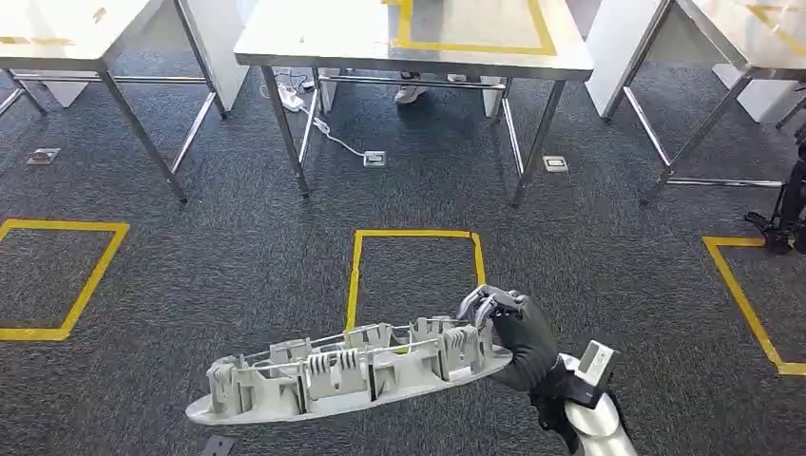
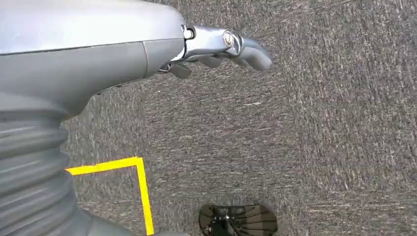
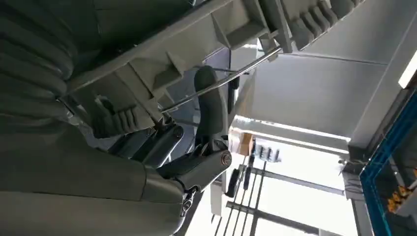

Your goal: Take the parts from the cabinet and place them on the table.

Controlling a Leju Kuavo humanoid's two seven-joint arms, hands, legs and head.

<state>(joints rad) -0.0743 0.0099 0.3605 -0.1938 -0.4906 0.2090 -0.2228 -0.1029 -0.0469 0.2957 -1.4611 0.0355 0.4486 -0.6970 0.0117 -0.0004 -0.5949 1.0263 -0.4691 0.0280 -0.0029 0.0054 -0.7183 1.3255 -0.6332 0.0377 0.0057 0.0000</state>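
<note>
A long grey plastic part (image 1: pixel 347 370) with ribbed clips and a thin metal rod along it is held level above the carpet, low in the head view. My right hand (image 1: pixel 508 332) grips its right end, dark fingers curled over the top edge. Close up in the right wrist view, the part (image 3: pixel 206 34) crosses over my right hand (image 3: pixel 187 147), with one finger (image 3: pixel 210 98) hooked behind the rod. A steel table (image 1: pixel 314 38) marked with yellow tape stands straight ahead, beyond the carpet. My left hand (image 2: pixel 216 49) hangs over the floor, holding nothing.
Two more steel tables (image 1: pixel 57 33) (image 1: pixel 760 28) flank the middle one. Yellow tape squares (image 1: pixel 415 235) mark the carpet. Under the middle table are a person's shoe (image 1: pixel 411 93), a power strip (image 1: pixel 290 95) and floor sockets (image 1: pixel 374 158). A black stand (image 1: pixel 784 204) is at far right.
</note>
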